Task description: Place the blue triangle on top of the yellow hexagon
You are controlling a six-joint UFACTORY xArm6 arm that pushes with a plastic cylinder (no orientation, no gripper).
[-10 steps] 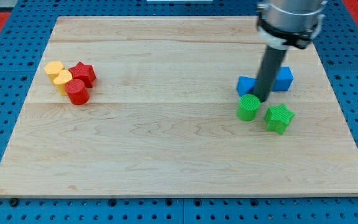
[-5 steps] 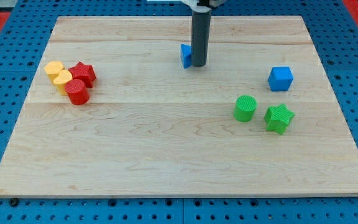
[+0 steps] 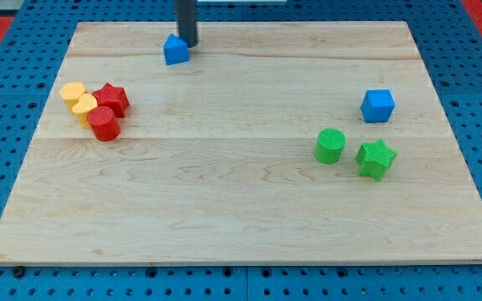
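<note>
My tip (image 3: 189,45), the lower end of a straight dark rod that entered from the view's top edge, rested on a pale wooden board (image 3: 241,209). The arm carried no gripper, so there were no jaws to be apart or together.

Nearest to my tip, just to its left in the view and a little toward the view's bottom, sat the blue triangle (image 3: 175,50); it appeared to touch the rod's side, though contact could not be confirmed.

Further from my tip, toward the view's left and bottom, a tight cluster of four blocks lay well apart from the triangle. The red star (image 3: 112,99) was the closest of them. Beside it were the red cylinder (image 3: 104,123) and a second yellow block (image 3: 84,107) of unclear shape. The yellow hexagon (image 3: 73,92) sat at the cluster's far left end.

Farthest from my tip, across the board toward the view's right and bottom, were a blue cube (image 3: 378,105), a green cylinder (image 3: 330,145) and a green star (image 3: 376,159).
</note>
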